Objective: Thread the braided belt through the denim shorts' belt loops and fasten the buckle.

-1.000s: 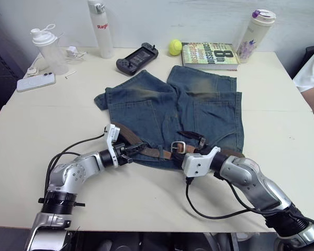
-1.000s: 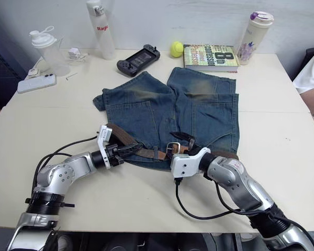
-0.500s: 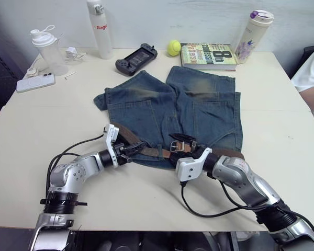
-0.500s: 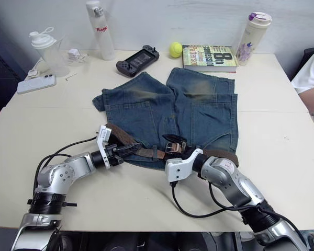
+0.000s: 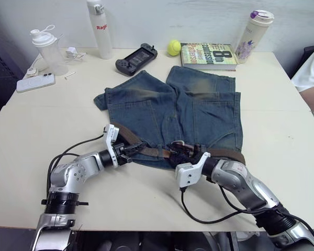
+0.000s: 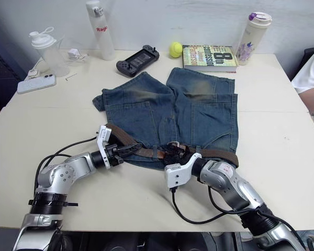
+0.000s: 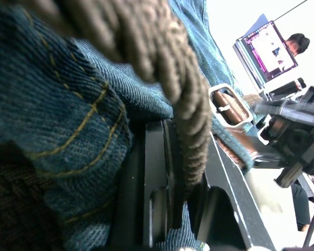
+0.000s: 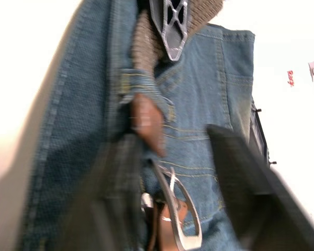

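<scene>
From the head views, the faded blue denim shorts are being shown flat on the cream table, the dark brown braided belt along the waistband. In the left wrist view, the belt is being clamped by the left gripper. In the right wrist view, the silver metal buckle is being straddled by the right gripper, fingers spread.

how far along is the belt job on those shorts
Mostly threaded: the belt already runs along the waistband of the shorts, passing under a loop. In hand: the left pincer is clamped on the braided strap, and the right pincer, open, straddles the buckle at the front. Left to do: the buckle doesn't look fastened yet, with the tan tip lying beside its frame.
</scene>
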Motion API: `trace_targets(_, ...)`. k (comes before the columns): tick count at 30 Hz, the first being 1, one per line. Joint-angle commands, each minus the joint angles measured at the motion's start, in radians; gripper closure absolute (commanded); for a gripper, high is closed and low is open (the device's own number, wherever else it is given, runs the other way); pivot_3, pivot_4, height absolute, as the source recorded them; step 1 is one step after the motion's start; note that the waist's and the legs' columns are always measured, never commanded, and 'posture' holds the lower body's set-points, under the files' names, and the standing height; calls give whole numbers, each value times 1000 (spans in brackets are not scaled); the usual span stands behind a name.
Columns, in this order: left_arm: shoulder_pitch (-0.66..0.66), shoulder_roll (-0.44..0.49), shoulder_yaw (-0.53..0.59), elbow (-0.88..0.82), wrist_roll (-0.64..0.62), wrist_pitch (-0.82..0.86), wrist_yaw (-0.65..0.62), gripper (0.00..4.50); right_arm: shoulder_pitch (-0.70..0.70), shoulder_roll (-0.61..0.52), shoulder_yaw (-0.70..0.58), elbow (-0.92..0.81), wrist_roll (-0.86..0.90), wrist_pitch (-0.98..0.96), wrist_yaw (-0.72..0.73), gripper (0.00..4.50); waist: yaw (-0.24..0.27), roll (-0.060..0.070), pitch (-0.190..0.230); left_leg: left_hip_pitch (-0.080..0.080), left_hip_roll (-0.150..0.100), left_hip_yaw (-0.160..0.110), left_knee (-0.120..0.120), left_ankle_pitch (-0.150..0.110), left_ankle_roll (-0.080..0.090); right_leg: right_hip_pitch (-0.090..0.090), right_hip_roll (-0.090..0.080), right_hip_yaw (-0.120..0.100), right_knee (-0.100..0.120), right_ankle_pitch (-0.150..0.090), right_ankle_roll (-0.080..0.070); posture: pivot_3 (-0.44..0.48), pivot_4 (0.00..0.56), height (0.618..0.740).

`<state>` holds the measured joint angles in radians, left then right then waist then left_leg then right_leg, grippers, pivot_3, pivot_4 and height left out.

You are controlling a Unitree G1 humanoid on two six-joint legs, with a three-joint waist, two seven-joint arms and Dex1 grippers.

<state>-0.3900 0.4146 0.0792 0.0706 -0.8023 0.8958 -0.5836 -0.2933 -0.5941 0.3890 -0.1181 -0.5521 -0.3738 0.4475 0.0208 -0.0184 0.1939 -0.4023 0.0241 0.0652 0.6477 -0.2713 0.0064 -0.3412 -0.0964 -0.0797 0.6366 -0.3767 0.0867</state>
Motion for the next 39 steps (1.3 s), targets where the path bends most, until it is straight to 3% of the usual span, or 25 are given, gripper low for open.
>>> trace_targets(1,-4,-7,-12,-17,17,21,-13,4500,8,5,7,-40,-9,-27,10,4487,0,0,0,0,0,0,0,0,0,0,0,0,0,0,0,0,150,740)
trace_targets(9,3,-4,-10,-48,32,21,-19,4500,7,19,-2,-36,-9,-9,22,4487,-1,0,0,0,0,0,0,0,0,0,0,0,0,0,0,0,150,740)
trace_targets(13,18,16,9,-108,20,23,-31,2810,6,16,-12,-30,-8,-12,24,4500,-2,0,0,0,0,0,0,0,0,0,0,0,1,0,0,0,150,740)
trace_targets(17,78,66,124,-232,-79,95,-19,1120,7,10,-23,-23,-7,-8,22,4500,-13,0,0,0,1,0,0,0,0,0,1,0,1,0,0,0,150,740)
trace_targets(20,146,107,166,-330,-127,118,-43,1120,6,9,-27,-20,-6,-8,20,4500,-23,0,0,0,2,0,-1,0,0,0,1,0,2,0,0,0,150,740)
trace_targets(24,290,170,157,-443,-68,58,-90,1120,10,7,-32,-26,-3,-7,21,4500,-26,0,0,1,2,0,-2,0,-1,0,1,1,1,0,-1,0,150,740)
trace_targets(27,332,151,154,-462,-40,-9,-81,1914,13,7,-32,-30,-3,-6,21,4500,-21,0,0,0,2,0,-1,0,0,0,1,2,0,0,-1,0,150,740)
trace_targets(32,346,125,118,-466,24,-116,-77,4388,17,8,-33,-34,0,-4,23,4500,-23,0,0,0,1,0,-1,0,-1,0,1,2,0,-1,-1,0,150,740)
trace_targets(36,341,122,77,-442,95,-174,-64,4458,21,7,-38,-42,6,-1,25,4500,-24,0,0,0,1,0,-1,0,-1,-1,1,2,1,-1,-1,0,150,740)
trace_targets(39,350,154,4,-416,215,-226,-53,4458,25,4,-43,-55,14,7,32,4500,-23,0,0,0,1,0,-1,0,-1,-1,1,2,1,-1,-1,0,150,740)
